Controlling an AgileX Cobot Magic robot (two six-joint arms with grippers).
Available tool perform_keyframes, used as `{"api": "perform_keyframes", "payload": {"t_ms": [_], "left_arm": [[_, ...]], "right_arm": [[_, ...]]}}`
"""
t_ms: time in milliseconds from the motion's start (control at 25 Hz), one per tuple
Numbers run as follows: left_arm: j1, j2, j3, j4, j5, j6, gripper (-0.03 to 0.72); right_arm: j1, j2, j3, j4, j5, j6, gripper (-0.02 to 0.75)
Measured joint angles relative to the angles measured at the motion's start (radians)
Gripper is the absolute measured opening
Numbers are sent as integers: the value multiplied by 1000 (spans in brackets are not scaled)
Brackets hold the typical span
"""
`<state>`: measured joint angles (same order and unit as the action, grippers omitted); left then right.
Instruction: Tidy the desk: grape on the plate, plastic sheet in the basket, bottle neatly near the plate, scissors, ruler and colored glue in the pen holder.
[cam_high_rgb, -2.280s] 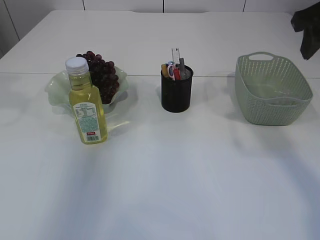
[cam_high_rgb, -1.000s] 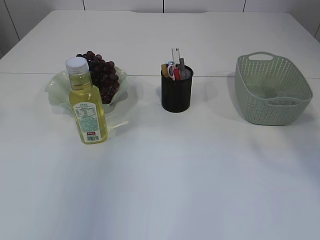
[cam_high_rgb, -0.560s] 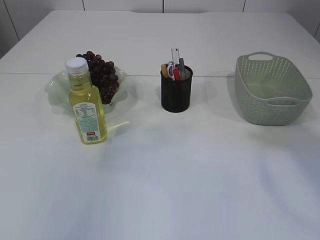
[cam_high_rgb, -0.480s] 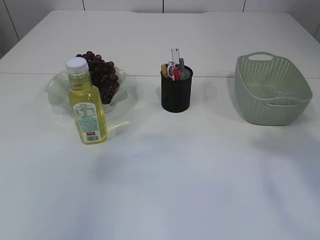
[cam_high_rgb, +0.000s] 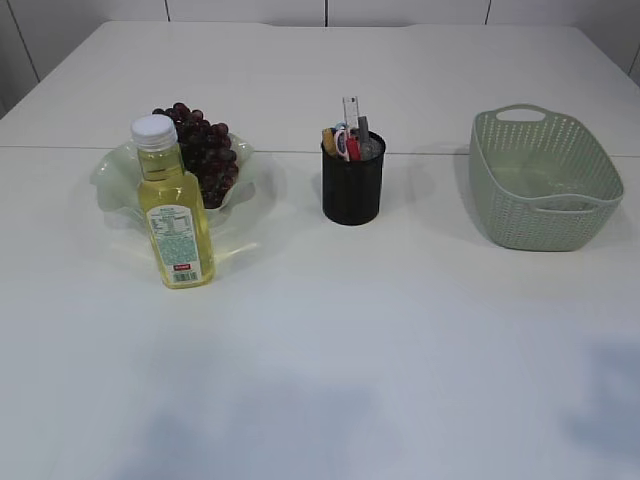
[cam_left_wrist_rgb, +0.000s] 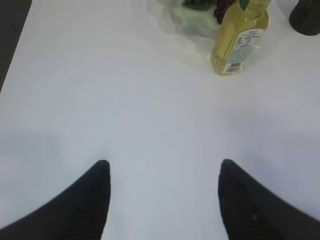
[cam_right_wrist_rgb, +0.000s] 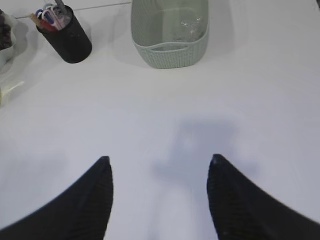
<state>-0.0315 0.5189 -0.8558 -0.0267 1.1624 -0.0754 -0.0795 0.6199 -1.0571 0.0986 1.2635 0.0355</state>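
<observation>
A dark grape bunch (cam_high_rgb: 200, 150) lies on the pale green plate (cam_high_rgb: 115, 175). In front of the plate stands the yellow bottle (cam_high_rgb: 172, 205) (cam_left_wrist_rgb: 237, 42) with a white cap, upright. The black pen holder (cam_high_rgb: 353, 185) (cam_right_wrist_rgb: 70, 37) carries scissors, ruler and colored glue (cam_high_rgb: 347, 138). A clear plastic sheet (cam_right_wrist_rgb: 190, 25) lies inside the green basket (cam_high_rgb: 545, 215) (cam_right_wrist_rgb: 170, 52). My left gripper (cam_left_wrist_rgb: 164, 167) hangs open over bare table, nothing between its fingers. My right gripper (cam_right_wrist_rgb: 160, 162) is open too, over bare table short of the basket. Neither arm shows in the exterior view.
The white table (cam_high_rgb: 330, 340) has a seam line running across behind the objects. Its left edge and dark floor (cam_left_wrist_rgb: 10, 30) show in the left wrist view. Soft shadows fall on the near table surface.
The right arm, seen at the upper right corner earliest, has left the exterior view. Shadows on the table have slid toward the near edge. The objects have not moved.
</observation>
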Motion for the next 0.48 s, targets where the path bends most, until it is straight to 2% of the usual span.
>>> {"api": "perform_keyframes", "payload": {"t_ms": [160,480], "left_arm": [[-5,-121,47,13,14,-2,496],[-5,-289,53,41,73,-3,496]], "right_arm": [[0,-141,107,-22,2,6,471],[0,-337,270,-57,7,6,470]]}}
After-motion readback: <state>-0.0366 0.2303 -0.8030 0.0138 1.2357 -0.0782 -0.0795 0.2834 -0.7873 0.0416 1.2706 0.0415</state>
